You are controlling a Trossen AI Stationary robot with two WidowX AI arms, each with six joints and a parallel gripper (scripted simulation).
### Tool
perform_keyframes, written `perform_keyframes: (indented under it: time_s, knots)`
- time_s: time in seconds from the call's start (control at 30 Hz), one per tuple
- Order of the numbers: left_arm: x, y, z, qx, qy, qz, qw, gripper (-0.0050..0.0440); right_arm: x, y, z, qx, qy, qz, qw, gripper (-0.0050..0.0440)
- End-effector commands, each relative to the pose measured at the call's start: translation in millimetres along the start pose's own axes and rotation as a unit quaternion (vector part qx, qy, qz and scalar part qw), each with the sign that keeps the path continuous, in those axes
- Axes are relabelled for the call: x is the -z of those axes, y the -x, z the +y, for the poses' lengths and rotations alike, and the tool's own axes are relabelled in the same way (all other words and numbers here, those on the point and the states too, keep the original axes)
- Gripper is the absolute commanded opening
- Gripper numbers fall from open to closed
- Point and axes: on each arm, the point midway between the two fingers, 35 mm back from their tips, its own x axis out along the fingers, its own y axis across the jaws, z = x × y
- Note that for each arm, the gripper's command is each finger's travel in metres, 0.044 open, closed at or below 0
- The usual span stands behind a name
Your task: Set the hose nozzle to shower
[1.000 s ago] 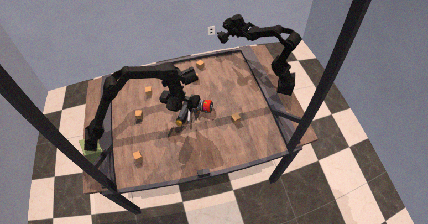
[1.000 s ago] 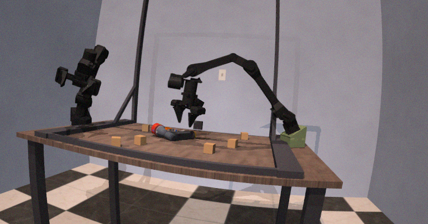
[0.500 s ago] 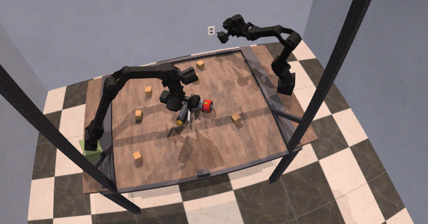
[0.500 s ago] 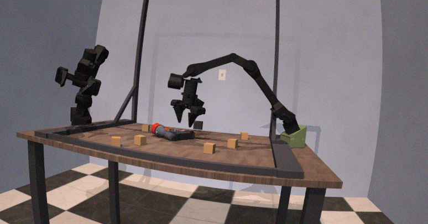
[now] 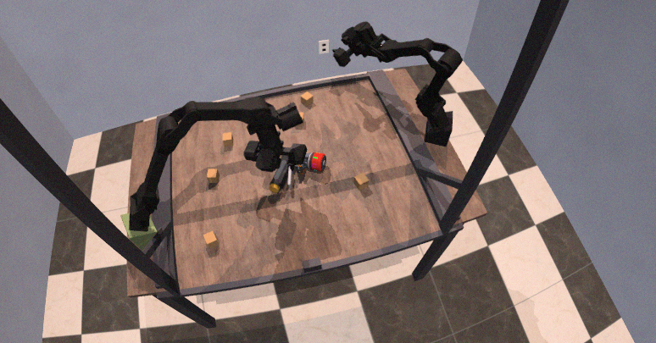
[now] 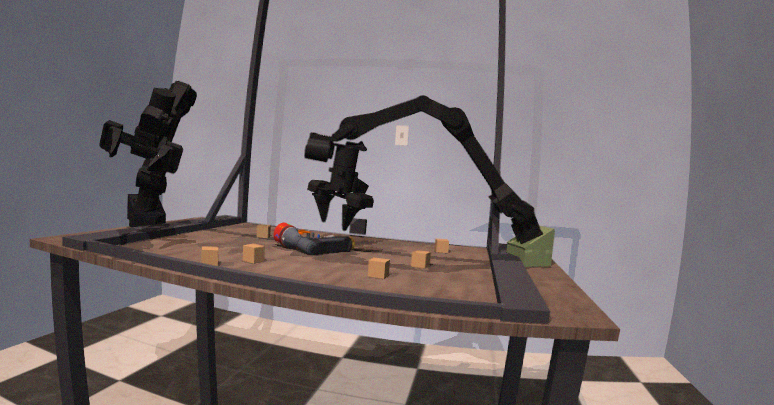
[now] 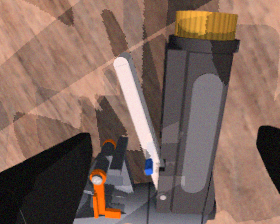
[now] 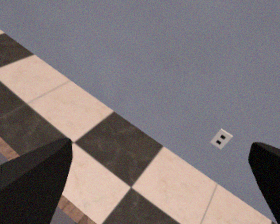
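In the exterior view, the hose nozzle [image 5: 279, 176] [image 6: 311, 244] [image 7: 191, 125] is seen lying on the worktop [image 5: 376, 217] [image 6: 433, 285], below the open left claw [image 5: 277, 156] [image 6: 334, 224] [image 7: 174, 139]; nothing is gripped. In the top view, the nozzle's middle is partly covered by that claw, but green and magenta marks are shown on the red spray ring [image 5: 315, 162] [image 6: 281, 233]. The pale trigger [image 5: 290, 175] [image 7: 136, 110] is shown clearly from the left wrist, where the ring is cut off. The open right claw [image 5: 347, 47] [image 6: 141, 145] [image 8: 163, 150] is held well apart; only wall, floor and worktop edge are shown between its fingers. The white arrow cannot be made out.
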Motion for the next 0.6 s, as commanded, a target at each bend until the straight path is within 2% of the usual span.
perform_keyframes:
  time_s: [0.0, 0.17, 0.3, 0.37, 0.57]
  knots:
    - [0, 18, 4, -0.034, 0.055, 0.02, 0.998, 0.0367, -9, 2, 0, -0.002, -0.002, -0.011, 1.0, 0.0408]
    - [-1, 31, 9, -0.088, 0.17, 0.04, 0.981, 0.0367, -9, 2, 0, -0.002, -0.002, -0.011, 1.0, 0.0408]
    - [-5, 40, 10, -0.128, 0.253, 0.044, 0.958, 0.0367, -9, 2, 0, -0.002, -0.002, -0.011, 1.0, 0.0408]
    - [-5, 40, 10, -0.128, 0.253, 0.044, 0.958, 0.0367, -9, 2, 0, -0.002, -0.002, -0.011, 1.0, 0.0408]
    - [-11, 53, 10, -0.19, 0.372, 0.035, 0.908, 0.0367, -9, 2, 0, -0.002, -0.002, -0.011, 1.0, 0.0408]
